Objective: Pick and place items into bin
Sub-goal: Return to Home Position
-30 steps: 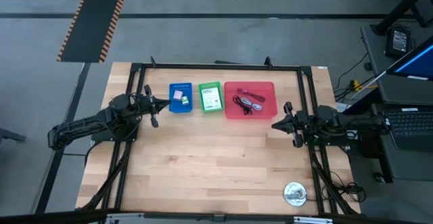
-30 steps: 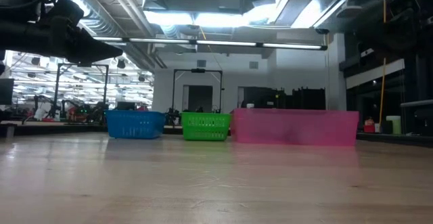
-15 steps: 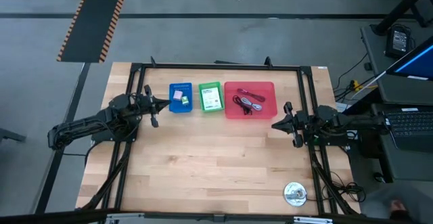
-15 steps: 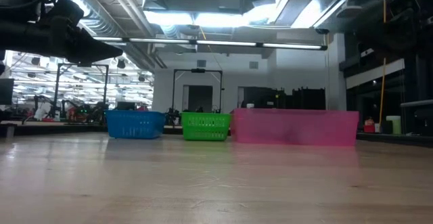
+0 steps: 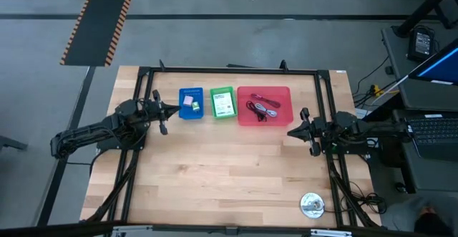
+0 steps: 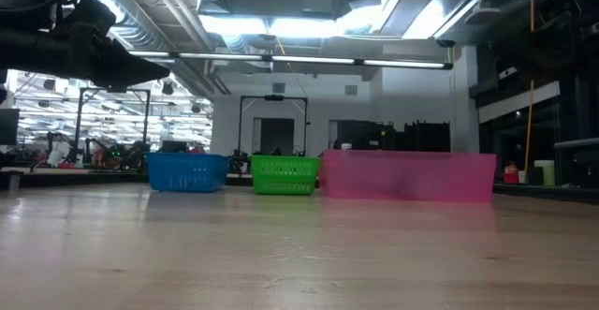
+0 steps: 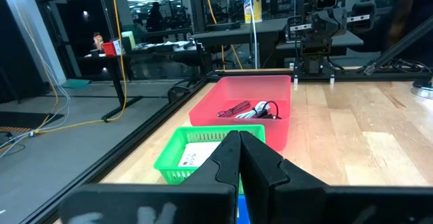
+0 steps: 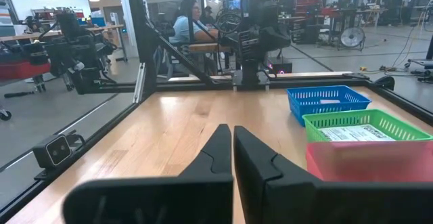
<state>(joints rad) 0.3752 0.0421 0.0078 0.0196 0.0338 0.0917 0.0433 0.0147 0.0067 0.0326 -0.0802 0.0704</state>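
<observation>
My left jaws and right jaws, both closed on nothing, flank the filled row of blue bin [image 5: 181,104], green bin [image 5: 222,90] and red bin [image 5: 282,97] on the desk [image 5: 229,172], left nearest blue.

the green bin [image 6: 285,175] stands on the far part of the wooden table [image 6: 299,254], its mesh wall facing the camera. just left of the green bin, with a narrow gap between, stands the blue bin [image 6: 187,172], about as tall. close on the green bin's right stands the wider pink bin [image 6: 409,177] with cloudy walls; whether the two touch cannot be told. what lies inside the three is hidden. above and well left of the green bin, the dark left arm [image 6: 89,52] hangs high off the table, its tip pointing toward the bins. behind the green bin stands a dark door-like frame [image 6: 273,123], under bright ceiling lights [image 6: 271,24].
</observation>
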